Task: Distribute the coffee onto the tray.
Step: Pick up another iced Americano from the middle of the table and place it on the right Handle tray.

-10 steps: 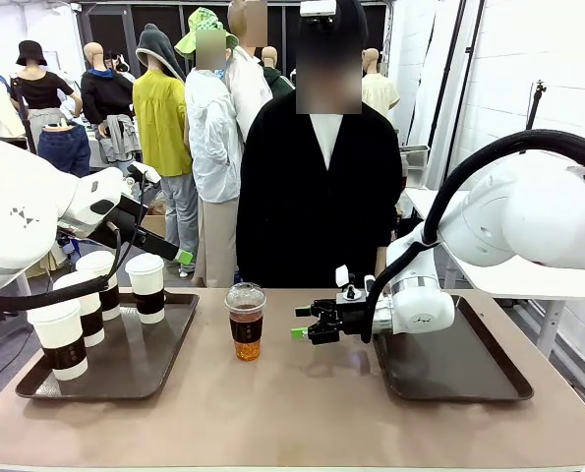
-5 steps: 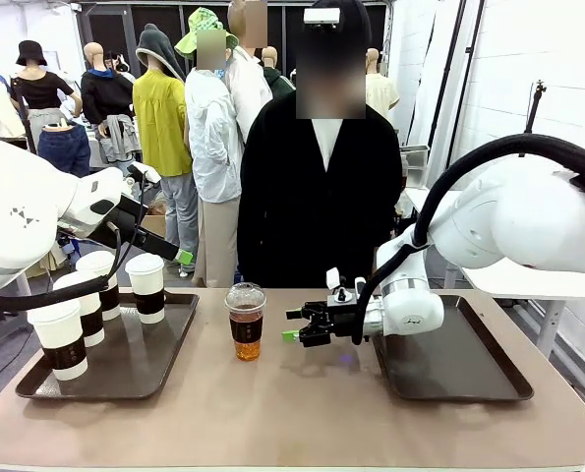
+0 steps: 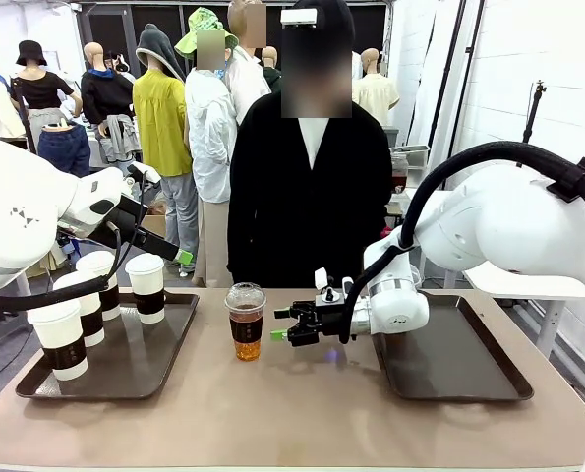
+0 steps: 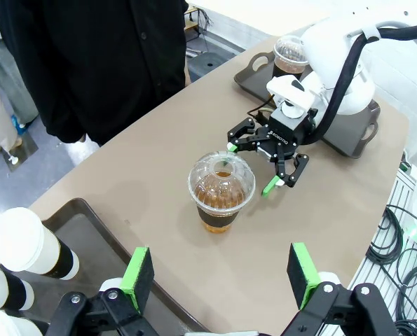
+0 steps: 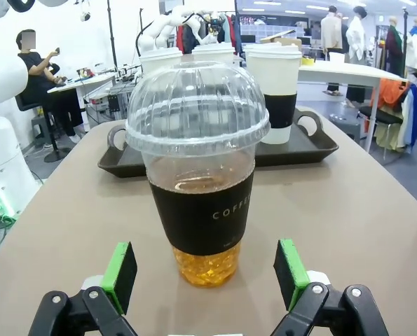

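Observation:
A clear dome-lidded cup of brown coffee (image 3: 246,322) (image 4: 221,192) (image 5: 197,175) stands on the table's middle. My right gripper (image 3: 284,328) (image 4: 251,166) (image 5: 204,276) is open, low over the table just right of that cup, its green pads facing the cup, which is not yet between them. Several white lidded cups with dark sleeves (image 3: 146,287) (image 4: 31,241) (image 5: 275,87) stand on the left tray (image 3: 169,349). A second clear cup (image 4: 291,56) stands on the right tray (image 3: 469,369) (image 4: 366,126). My left gripper (image 3: 174,251) (image 4: 220,273) hangs open above the left tray, holding nothing.
A person in black (image 3: 307,197) stands at the far edge behind the middle cup, hands off the table. The right arm's bulky body (image 3: 508,221) hangs over the right tray. Bare tabletop (image 3: 292,413) lies between the trays toward the near edge.
My right gripper has slid left across the table, from near the right tray up to the clear cup. The left arm has stayed put.

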